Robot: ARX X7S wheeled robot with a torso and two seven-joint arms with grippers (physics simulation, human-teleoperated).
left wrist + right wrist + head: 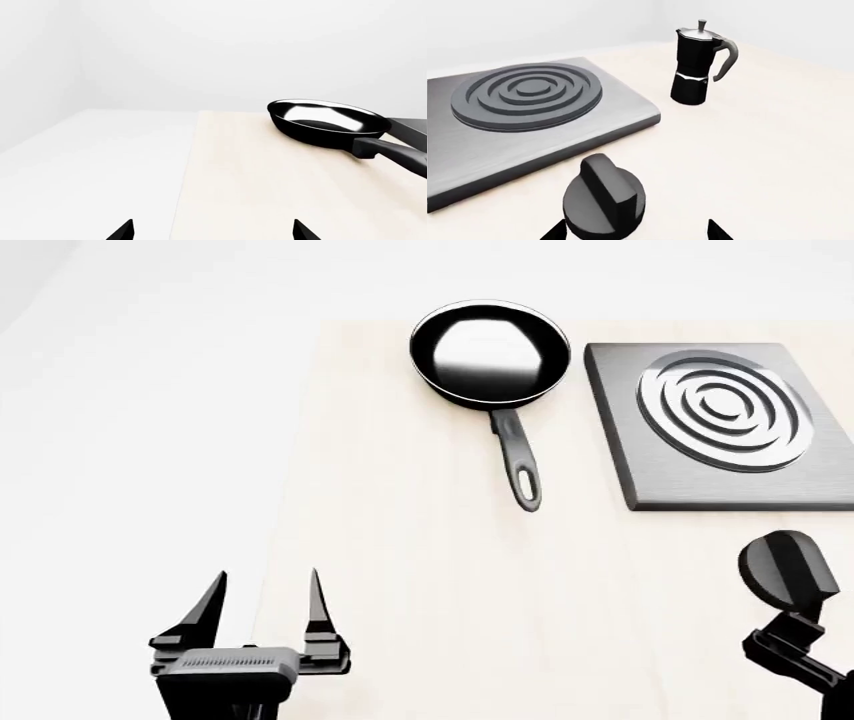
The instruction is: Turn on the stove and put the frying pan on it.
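head view shows the frying pan (490, 352) sitting on the bare table (400, 570), just beside the stove (721, 425) but not on it, its long handle pointing back toward the robot. the burner rings are empty, so the placing step looks undone. the knob (604, 201) stands on the table in front of the slab, close ahead of the right gripper (634, 231); whether it has been turned cannot be told, and nothing on the burner shows heat. by my judgement both parts of the task are left to do, with the knob likely first.

the right gripper's fingers are apart, their tips short of the knob and not gripping it. the left gripper (264, 605) hangs near the table's left edge, well apart from the pan, fingers apart and holding nothing.

a moka pot (699, 64) stands upright beyond the stove's far corner, off the slab. the table is pale, smooth wood-coloured; around it the floor and walls are plain white.
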